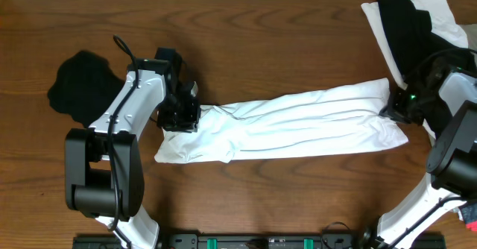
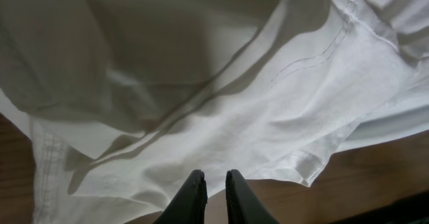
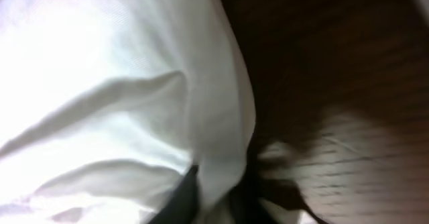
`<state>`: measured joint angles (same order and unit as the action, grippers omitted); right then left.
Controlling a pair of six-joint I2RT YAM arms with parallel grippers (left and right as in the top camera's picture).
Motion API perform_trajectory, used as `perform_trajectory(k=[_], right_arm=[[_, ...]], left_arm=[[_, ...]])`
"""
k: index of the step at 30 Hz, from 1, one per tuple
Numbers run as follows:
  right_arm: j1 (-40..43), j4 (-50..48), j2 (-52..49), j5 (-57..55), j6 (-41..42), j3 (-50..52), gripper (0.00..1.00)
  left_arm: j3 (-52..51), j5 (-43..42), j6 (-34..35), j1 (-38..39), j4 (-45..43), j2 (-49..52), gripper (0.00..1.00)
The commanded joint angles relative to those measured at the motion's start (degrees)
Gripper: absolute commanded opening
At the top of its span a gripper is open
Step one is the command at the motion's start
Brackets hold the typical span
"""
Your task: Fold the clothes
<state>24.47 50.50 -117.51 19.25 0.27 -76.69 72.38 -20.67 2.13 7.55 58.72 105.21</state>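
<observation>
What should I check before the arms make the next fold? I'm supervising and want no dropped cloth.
1. Left gripper pinching the white T-shirt: not ok, fingers almost closed with no cloth between them.
2. Right gripper pinching the opposite end: ok, cloth runs between its fingers.
3. Shirt lying flat: not ok, it is bunched into a long wrinkled band.
4. Black garment apart from the shirt: ok, it lies off to the left.
5. Pile of clothes apart from the shirt: cannot tell, the right arm hides the gap.
6. Print side: cannot tell, no print shows.
</observation>
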Motion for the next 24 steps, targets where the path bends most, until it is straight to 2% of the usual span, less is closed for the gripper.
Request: perform_trajectory(k=[1, 8, 17, 22, 23, 24], right_arm=[[-0.63, -0.39, -1.77, -0.09, -0.04, 1.38, 0.01], [0.66, 0.24, -1.6, -0.15, 1.81, -1.33, 0.01], [1.79, 8.81, 0.94, -0.63, 1.79, -13.38, 0.01], [1.49, 9.57, 0.94, -1.07, 1.79, -13.44, 0.02], [1.44, 9.57, 0.94, -1.38, 1.79, -13.16, 0.04], [1.38, 9.55, 0.94, -1.77, 1.81, -12.94, 0.11]], left_arm=[[-0.07, -0.28, 0.11, -0.09, 0.66, -1.27, 0.14], [-0.04, -0.26, 0.09, -0.09, 2.27, -1.29, 0.14], [-0.04, -0.26, 0.07, -0.09, 3.78, -1.29, 0.14], [-0.04, -0.26, 0.07, -0.09, 3.5, -1.29, 0.14], [-0.04, -0.26, 0.07, -0.09, 3.5, -1.29, 0.13], [-0.04, -0.26, 0.07, -0.09, 3.5, -1.29, 0.13]])
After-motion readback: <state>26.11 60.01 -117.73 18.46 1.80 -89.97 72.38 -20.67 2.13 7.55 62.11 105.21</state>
